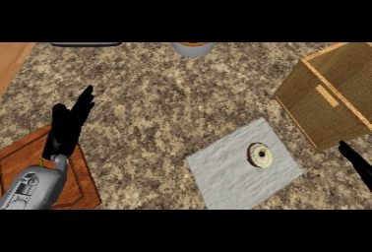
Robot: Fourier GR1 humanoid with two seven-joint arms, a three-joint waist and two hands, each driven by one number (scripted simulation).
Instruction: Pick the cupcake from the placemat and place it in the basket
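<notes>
The cupcake point(260, 154) is a small round cream-topped cake with a dark edge, lying on the grey placemat point(225, 179) right of centre. The basket point(330, 101) is a tan woven box with a wooden rim at the right edge, just beyond the placemat's far right corner. Only black fingers of my right hand point(357, 162) show at the right edge, a little right of the cupcake and apart from it. My left hand point(69, 125) stands open at the left with its fingers straight up, holding nothing.
A brown wooden board point(76, 189) lies under my left forearm at the lower left. A grey bowl point(193, 48) with something orange inside sits at the counter's far edge, beside a dark flat object point(85, 44). A wooden strip point(13, 61) borders the upper left.
</notes>
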